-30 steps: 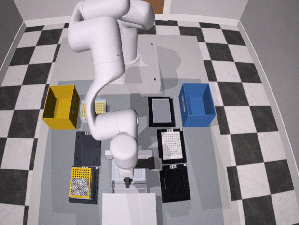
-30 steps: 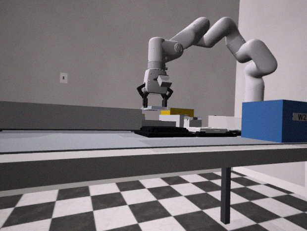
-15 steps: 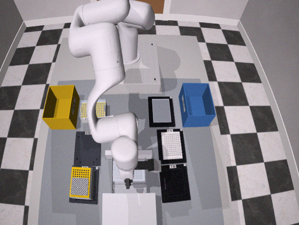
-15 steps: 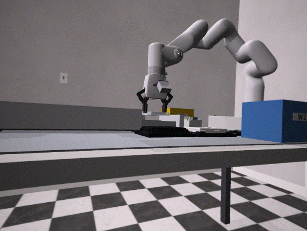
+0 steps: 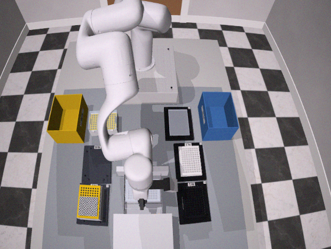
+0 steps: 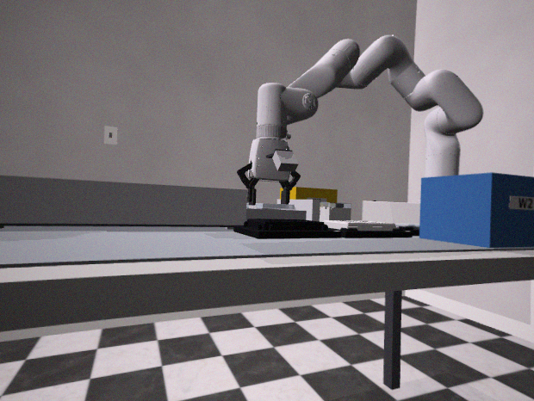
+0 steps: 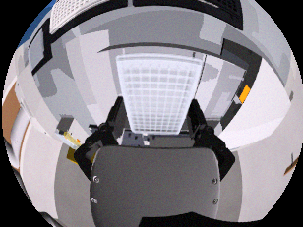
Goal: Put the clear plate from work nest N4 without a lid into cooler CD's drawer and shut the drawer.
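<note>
Wrist view, gripper [image 7: 155,133] clamped on clear plate [image 7: 158,88], low inside open drawer [image 5: 125,199]

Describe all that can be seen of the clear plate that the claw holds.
The clear plate is a pale, see-through rectangle with a fine grid of small wells and no lid. It lies flat, right way up, low in the open drawer of the cooler. The claw is shut on it, one black finger on each side.
</note>
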